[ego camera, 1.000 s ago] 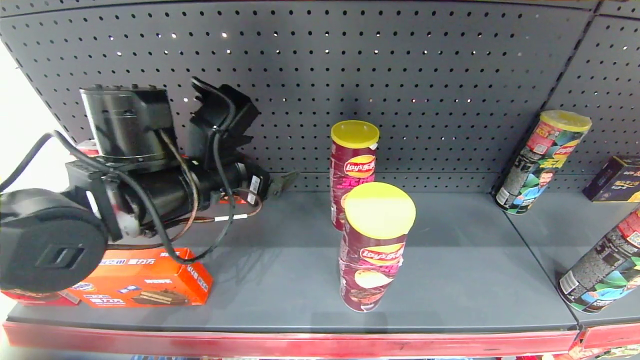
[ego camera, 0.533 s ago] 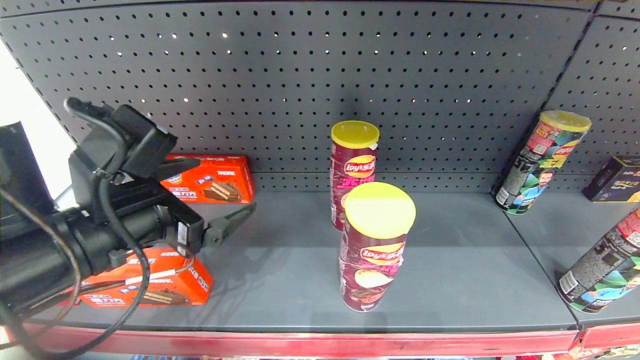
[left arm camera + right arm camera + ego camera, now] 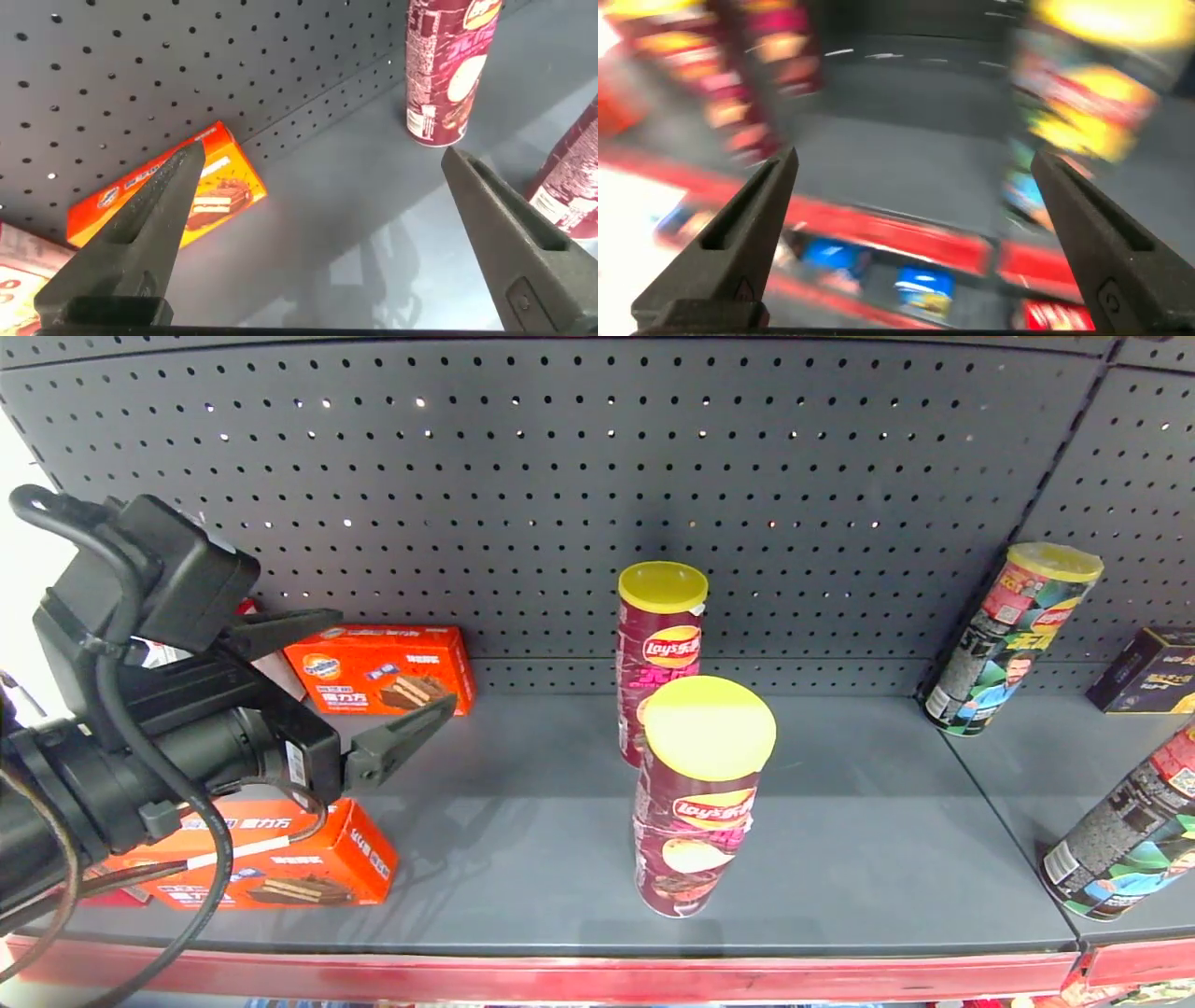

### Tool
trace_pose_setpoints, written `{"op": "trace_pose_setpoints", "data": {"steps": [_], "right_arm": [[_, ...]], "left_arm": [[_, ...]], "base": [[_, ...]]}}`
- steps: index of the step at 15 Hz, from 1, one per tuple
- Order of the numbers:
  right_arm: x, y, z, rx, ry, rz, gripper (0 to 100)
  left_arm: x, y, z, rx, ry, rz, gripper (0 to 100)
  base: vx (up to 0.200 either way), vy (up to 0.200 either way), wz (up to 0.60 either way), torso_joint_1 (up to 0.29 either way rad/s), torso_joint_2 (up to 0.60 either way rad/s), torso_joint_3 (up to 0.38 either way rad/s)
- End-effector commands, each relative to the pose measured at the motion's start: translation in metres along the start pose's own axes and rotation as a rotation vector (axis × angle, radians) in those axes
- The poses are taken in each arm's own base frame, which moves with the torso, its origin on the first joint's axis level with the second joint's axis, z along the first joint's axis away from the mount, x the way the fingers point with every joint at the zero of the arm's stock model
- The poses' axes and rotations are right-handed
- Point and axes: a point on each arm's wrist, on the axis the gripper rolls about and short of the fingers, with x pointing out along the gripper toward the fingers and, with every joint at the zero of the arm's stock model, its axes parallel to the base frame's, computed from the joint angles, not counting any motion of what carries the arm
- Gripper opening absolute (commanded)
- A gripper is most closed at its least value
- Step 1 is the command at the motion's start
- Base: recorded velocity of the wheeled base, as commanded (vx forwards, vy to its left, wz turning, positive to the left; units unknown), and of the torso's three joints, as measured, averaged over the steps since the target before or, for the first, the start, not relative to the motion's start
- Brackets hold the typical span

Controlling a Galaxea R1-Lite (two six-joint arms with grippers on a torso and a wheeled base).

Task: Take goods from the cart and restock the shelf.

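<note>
In the head view, our left claw (image 3: 398,657) is wide open and holds nothing. It hangs over the left end of the grey shelf (image 3: 523,840). Just behind the claw, the back orange box (image 3: 383,667) lies flat, close to the holed back wall (image 3: 560,476). Nearer to us than the claw, under the arm, the front orange box (image 3: 280,863) lies flat by the red front edge (image 3: 560,978). To the claw's right there is a wide bare stretch of shelf. Past it, two cans stand upright, well apart from the claw. The back chip can (image 3: 661,635) is near the wall, and the front chip can (image 3: 702,803) is just in front of it. Far off to the claw's right, a can (image 3: 1013,635) stands upright near the wall.

In the left wrist view, the left claw (image 3: 322,157) has its two fingers far apart with nothing between them. Bare grey shelf shows in the gap. Past one finger lies the back orange box (image 3: 168,191), at the foot of the wall. Past the other finger stands the back chip can (image 3: 448,75), and the front chip can (image 3: 570,187) is closer to that finger.

In the right wrist view, our right claw (image 3: 915,161) is open too, and it holds nothing. Beyond it we see grey shelf and a red edge (image 3: 915,238). Bright goods sit off to both sides of the claw, but we cannot tell what they are.
</note>
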Motion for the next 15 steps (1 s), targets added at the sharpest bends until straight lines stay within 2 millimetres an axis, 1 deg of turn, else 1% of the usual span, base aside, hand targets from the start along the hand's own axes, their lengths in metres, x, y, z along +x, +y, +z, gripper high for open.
{"op": "trace_pose_setpoints", "data": {"steps": [1,3,6,9,10,11,14,15], "right_arm": [[0.027,-0.006,0.013,-0.009,0.105,0.13,100],[0.04,-0.008,0.015,-0.009,0.152,0.245,100],[0.068,-0.006,0.02,0.002,0.25,0.393,100],[0.099,0.007,0.024,-0.019,0.321,0.522,100],[0.112,0.016,0.023,-0.032,0.339,0.557,100],[0.122,0.022,0.02,-0.04,0.349,0.583,100],[0.137,0.029,0.014,-0.044,0.389,0.598,100],[0.145,0.029,0.012,-0.061,0.414,0.515,100]], "left_arm": [[0.013,-0.001,-0.003,0.0,0.01,-0.008,100],[0.021,-0.001,-0.003,0.001,0.004,-0.008,100],[0.029,0.0,0.001,0.001,-0.004,-0.007,100],[0.032,0.0,0.001,0.001,0.0,-0.005,100],[0.032,0.0,0.001,-0.001,0.002,-0.002,100],[0.032,0.0,0.001,-0.001,0.001,-0.002,100],[0.031,0.001,0.001,-0.001,0.003,0.004,100],[0.031,0.001,0.0,-0.001,0.007,0.002,100]], "base": [[0.0,0.0,0.0,0.0,0.0,0.0],[0.0,0.0,0.0,0.0,0.0,0.0],[0.0,0.0,0.0,0.0,0.0,0.0],[0.0,0.0,0.0,0.0,0.0,0.0],[0.0,0.0,0.0,0.0,0.0,0.0],[0.0,0.0,0.0,0.0,0.0,0.0],[0.0,0.0,0.0,0.0,0.0,0.0],[0.0,0.0,0.0,0.0,0.0,0.0]]}}
